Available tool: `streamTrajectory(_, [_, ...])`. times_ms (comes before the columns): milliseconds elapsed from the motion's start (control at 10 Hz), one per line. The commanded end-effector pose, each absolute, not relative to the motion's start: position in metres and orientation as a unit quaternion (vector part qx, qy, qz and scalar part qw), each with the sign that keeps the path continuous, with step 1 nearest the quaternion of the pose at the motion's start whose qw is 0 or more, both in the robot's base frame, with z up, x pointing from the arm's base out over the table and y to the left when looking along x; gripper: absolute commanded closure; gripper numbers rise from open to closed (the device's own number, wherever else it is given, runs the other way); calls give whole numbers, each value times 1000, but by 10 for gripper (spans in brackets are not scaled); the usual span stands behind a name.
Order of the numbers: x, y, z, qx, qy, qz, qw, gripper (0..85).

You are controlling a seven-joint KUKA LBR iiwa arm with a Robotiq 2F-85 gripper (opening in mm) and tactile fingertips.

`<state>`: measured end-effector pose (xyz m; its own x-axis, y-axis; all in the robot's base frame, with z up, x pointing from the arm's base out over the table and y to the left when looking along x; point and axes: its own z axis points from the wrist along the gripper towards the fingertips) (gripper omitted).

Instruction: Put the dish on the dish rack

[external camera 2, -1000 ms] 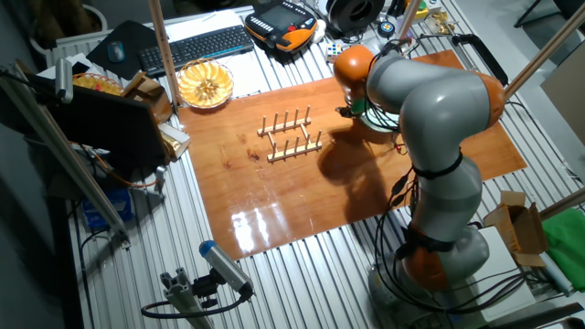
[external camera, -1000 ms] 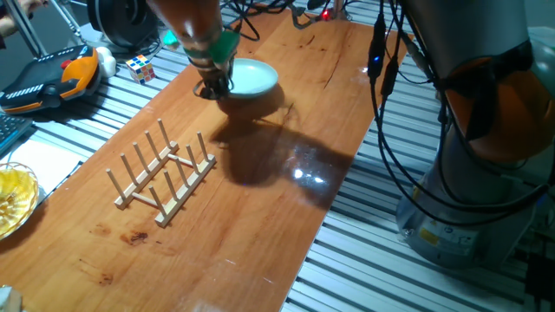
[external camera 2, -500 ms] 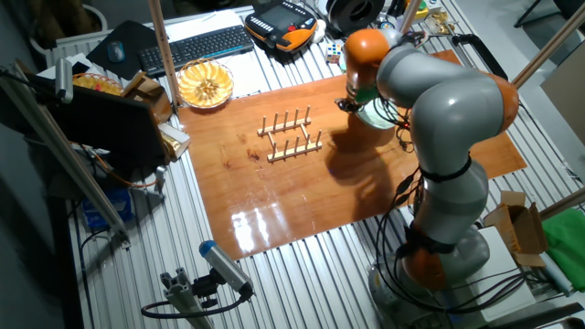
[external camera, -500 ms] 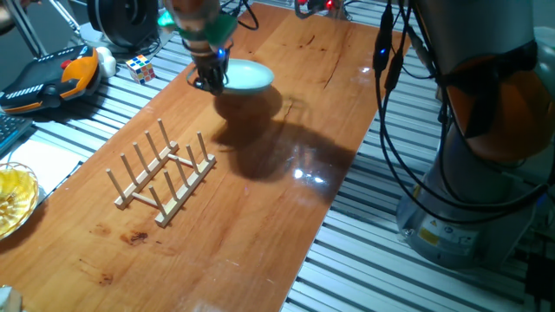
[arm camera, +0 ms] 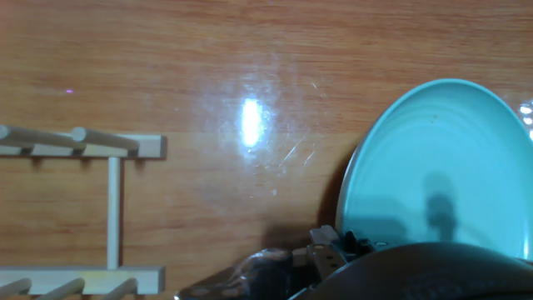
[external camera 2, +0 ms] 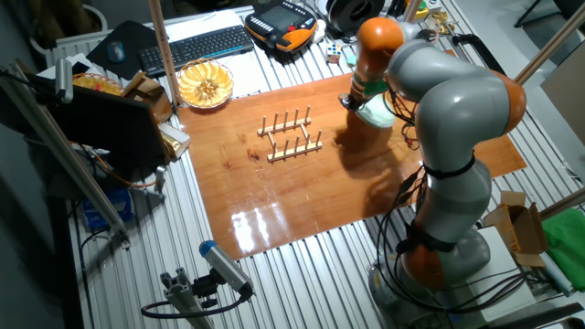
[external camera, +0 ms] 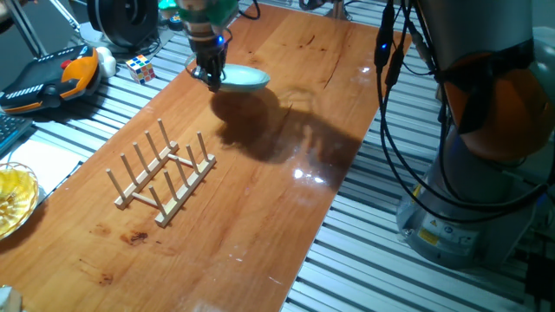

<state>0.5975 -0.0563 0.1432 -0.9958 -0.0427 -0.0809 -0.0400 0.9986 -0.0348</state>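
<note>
With my two-finger gripper [external camera: 211, 76] pinching only the rim of the glossy mint-green round plate [external camera: 244, 78], lifted well apart from the light-wood pegged dish rack [external camera: 162, 174], I fear it could slip or tilt.

From where I sit, one fixed view looks down low and close along the wooden table [external camera: 260, 217], with the dish rack [external camera: 163, 178] in the near left and the arm's base at the right edge. The other fixed view hangs high and far back on an adjacent side, taking in the whole table [external camera 2: 274, 201], the rack [external camera 2: 290, 135], the keyboard [external camera 2: 196, 46] and the full KUKA arm [external camera 2: 448, 137]. My hand view points straight down close to the tabletop, catching the rack's end [arm camera: 92, 208] at left and the mint-green dish [arm camera: 441, 167] at right, both of which the two fixed views share.
</note>
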Motion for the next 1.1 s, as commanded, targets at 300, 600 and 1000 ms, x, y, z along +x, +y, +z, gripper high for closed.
streamTrajectory(300, [594,-55,147,-31,998,-14,50,843])
streamTrajectory(600, [596,-58,144,-33,998,-18,46,843])
streamTrajectory(1000, [598,-65,141,-15,998,-48,39,843])
